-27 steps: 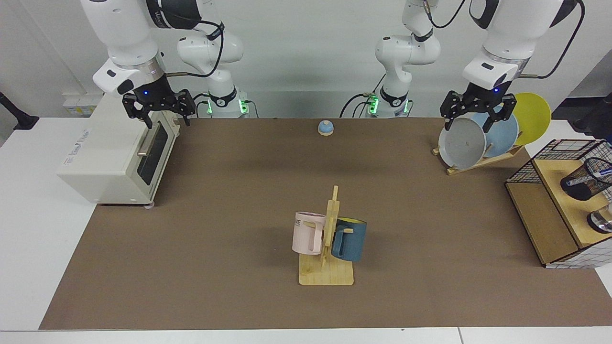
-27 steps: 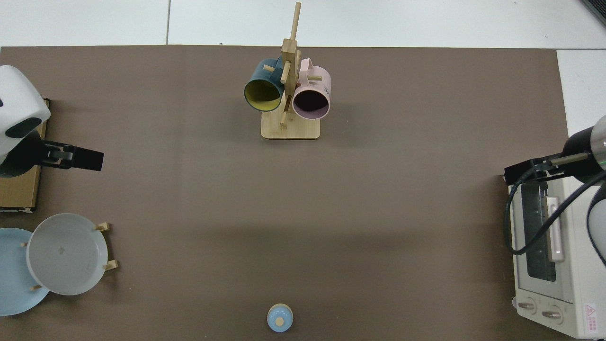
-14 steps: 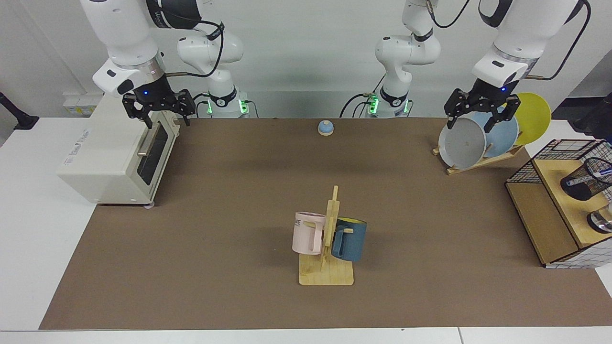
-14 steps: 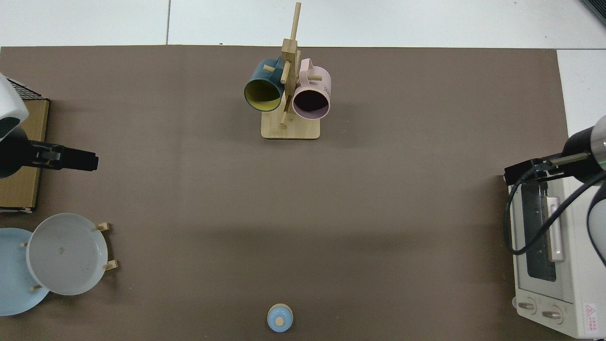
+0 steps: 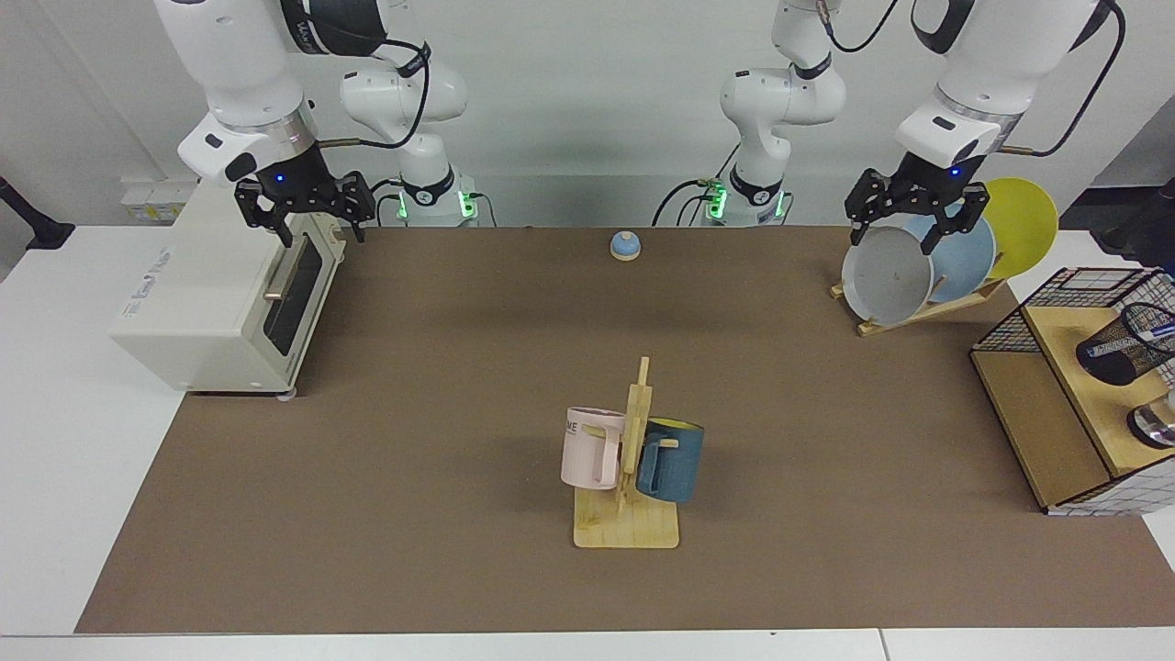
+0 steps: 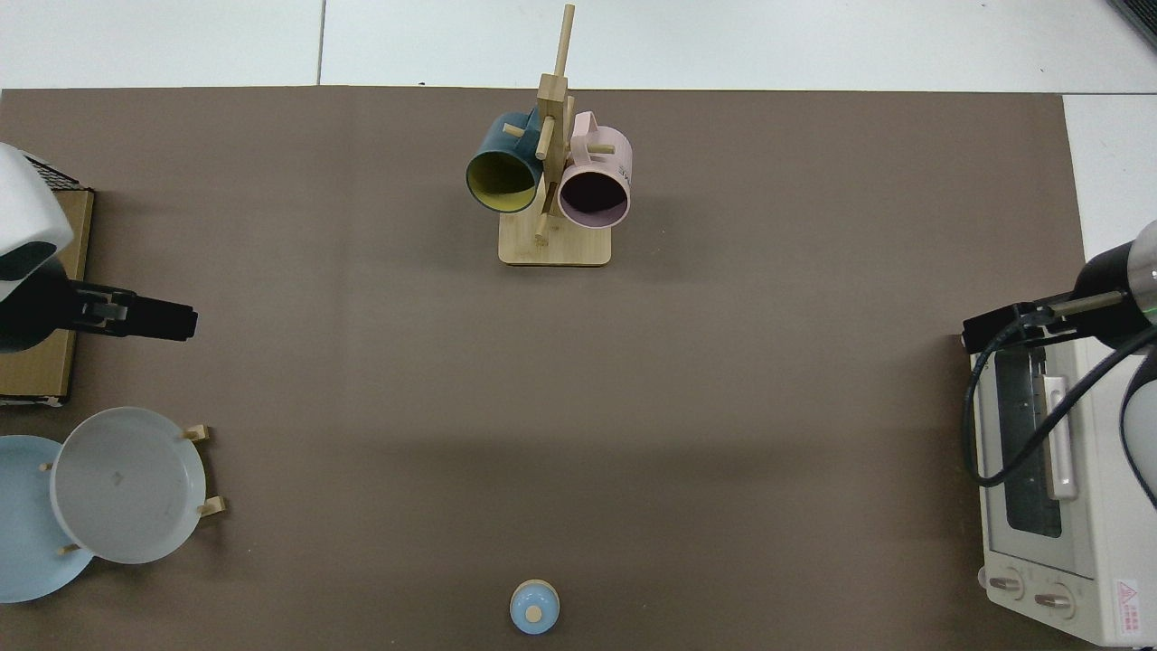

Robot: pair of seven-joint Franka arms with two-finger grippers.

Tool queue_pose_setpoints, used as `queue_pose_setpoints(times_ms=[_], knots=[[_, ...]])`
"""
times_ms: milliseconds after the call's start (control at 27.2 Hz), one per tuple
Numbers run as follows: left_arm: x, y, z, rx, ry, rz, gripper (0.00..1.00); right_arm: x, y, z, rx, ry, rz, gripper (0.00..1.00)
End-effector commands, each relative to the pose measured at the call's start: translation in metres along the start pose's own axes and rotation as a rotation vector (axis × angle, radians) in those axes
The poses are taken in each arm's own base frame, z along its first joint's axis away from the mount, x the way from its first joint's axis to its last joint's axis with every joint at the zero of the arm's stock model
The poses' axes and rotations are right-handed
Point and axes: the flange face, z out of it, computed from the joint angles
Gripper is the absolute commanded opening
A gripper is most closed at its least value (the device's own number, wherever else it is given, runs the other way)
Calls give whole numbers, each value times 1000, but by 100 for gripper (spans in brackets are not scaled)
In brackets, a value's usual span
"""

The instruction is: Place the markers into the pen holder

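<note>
1. Left gripper (image 5: pixel 916 220) hangs above the plate rack (image 5: pixel 918 308) at the table's (image 5: pixel 441 367) back corner, fingers spread, nothing held.
2. Right gripper (image 5: pixel 305 213) hovers over the toaster oven (image 5: pixel 225 294) at the opposite side — fingers apart too, empty; this arm waits.
3. The pen holder (image 5: pixel 1122 347) lies tilted on the wooden shelf unit (image 5: pixel 1046 413) at the table's side edge; a marker (image 5: pixel 1162 328) with a blue tip pokes out at its mouth.
4. The middle of the brown mat is wide open — only the mug stand (image 5: pixel 629 477), with its pink mug (image 5: pixel 592 448) and blue mug (image 5: pixel 672 459), stands toward the front edge.
5. A small blue bell (image 5: pixel 625 245) sits alone at the back edge, between the arm bases.
6. From above, the left gripper (image 6: pixel 163 318) points out over bare mat, just beside the shelf unit's edge.
</note>
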Motion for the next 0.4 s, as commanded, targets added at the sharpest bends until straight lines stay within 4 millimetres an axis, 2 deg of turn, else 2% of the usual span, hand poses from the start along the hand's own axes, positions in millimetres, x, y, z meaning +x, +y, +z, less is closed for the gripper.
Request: queue_pose_setpoints(times_ms=[0, 367], knots=[[-11, -2, -1, 15, 3, 15, 100, -5, 4, -1, 0, -1, -24, 100], [-12, 0, 0, 13, -10, 18, 100, -5, 4, -1, 2, -1, -24, 100]])
